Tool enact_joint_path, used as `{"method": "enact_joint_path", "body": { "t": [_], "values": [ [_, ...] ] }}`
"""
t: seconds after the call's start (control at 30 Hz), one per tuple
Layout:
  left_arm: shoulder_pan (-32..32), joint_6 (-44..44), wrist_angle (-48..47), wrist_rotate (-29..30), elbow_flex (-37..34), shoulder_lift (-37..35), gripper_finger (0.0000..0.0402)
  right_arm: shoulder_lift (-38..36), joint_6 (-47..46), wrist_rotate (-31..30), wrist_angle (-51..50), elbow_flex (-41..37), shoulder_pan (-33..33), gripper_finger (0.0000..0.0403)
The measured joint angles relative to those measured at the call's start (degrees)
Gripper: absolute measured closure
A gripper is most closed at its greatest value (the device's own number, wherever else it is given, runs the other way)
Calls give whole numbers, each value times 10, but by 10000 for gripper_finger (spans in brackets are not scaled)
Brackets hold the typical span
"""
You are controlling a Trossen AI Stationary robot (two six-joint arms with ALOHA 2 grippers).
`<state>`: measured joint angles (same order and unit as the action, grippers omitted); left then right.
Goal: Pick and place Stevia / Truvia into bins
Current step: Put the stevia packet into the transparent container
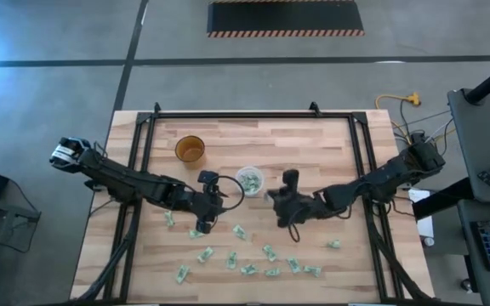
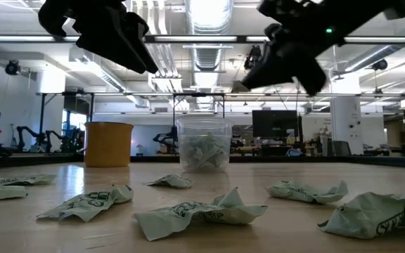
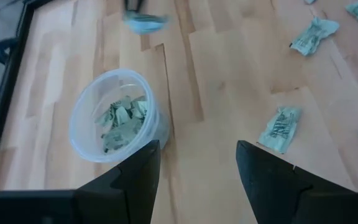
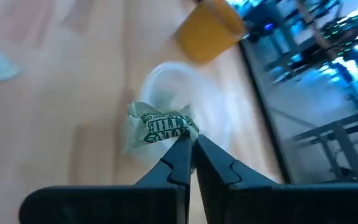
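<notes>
Several crumpled pale green and white Stevia sachets (image 1: 228,255) lie scattered on the near half of the wooden table (image 1: 313,144). The clear round bin (image 1: 249,180) stands upright at mid-table with several sachets inside (image 3: 120,121). My right gripper (image 1: 270,197) hovers just right of the bin, shut on one sachet (image 4: 160,127). My left gripper (image 1: 218,202) hangs open above the table just left of the bin (image 3: 114,115), with nothing between its fingers; a loose sachet (image 3: 280,127) lies ahead of it. My right gripper pinches one crumpled end of the sachet (image 4: 180,135) between its two fingertips. The fingers slant down toward the table's left, toward the bin (image 4: 179,93). The sachet sticks out past the fingertips, lifted clear of the table.
An amber-brown cup (image 1: 190,150) stands at the far left of the bin, also in the low view (image 2: 108,144). A black frame (image 1: 253,115) rims the table. Loose sachets (image 2: 195,211) lie along the near edge.
</notes>
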<state>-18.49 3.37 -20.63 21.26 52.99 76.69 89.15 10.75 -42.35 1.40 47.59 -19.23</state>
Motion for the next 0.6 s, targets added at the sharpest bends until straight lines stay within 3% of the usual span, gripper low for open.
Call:
{"method": "enact_joint_path", "body": {
  "t": [0.3,0.6],
  "values": [
    [-9,-53,-1,0,-1,0,207,4,47,67,67,0,86,394],
    [-12,-91,-1,0,-3,0,207,40,57,187,110,0,155,394]
  ]
}}
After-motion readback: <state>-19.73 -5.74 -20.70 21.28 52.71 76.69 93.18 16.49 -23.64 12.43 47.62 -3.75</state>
